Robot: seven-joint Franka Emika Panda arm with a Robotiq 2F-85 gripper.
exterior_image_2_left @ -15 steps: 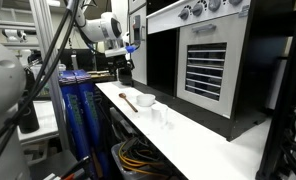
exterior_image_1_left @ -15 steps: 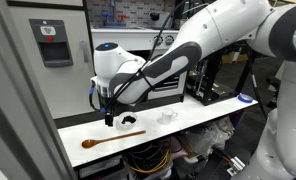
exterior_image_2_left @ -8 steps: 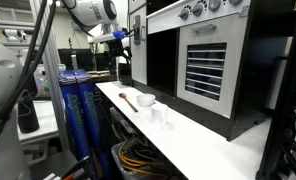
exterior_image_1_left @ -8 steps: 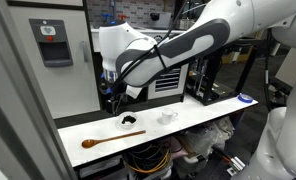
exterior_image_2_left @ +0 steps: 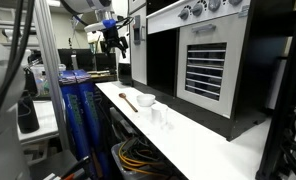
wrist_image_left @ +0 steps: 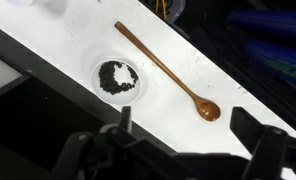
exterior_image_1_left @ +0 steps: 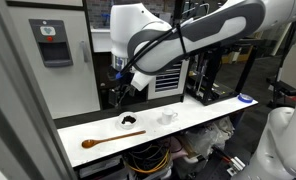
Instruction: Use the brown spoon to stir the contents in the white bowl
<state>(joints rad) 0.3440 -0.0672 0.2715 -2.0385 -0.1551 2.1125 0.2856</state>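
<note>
Wrist view, left to right: white bowl [wrist_image_left: 118,77] with contents [wrist_image_left: 118,76] in a ring around partly bare middle, then brown spoon [wrist_image_left: 168,70] just beside, not touching. Both flat on worktop [wrist_image_left: 58,50].

Spoon long axis diagonal: handle tip upper left, head lower right, nearest right finger.

Gripper [wrist_image_left: 178,150] well above, jaws released, empty.

Count: one spoon, one bowl, one ring of contents, one arm.

In exterior view spoon [exterior_image_1_left: 113,138] lies left of bowl [exterior_image_1_left: 129,123].

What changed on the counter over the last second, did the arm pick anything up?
No. The gripper rose higher above the counter, holding nothing. The brown spoon, the bowl and its dark contents stayed put.
</note>
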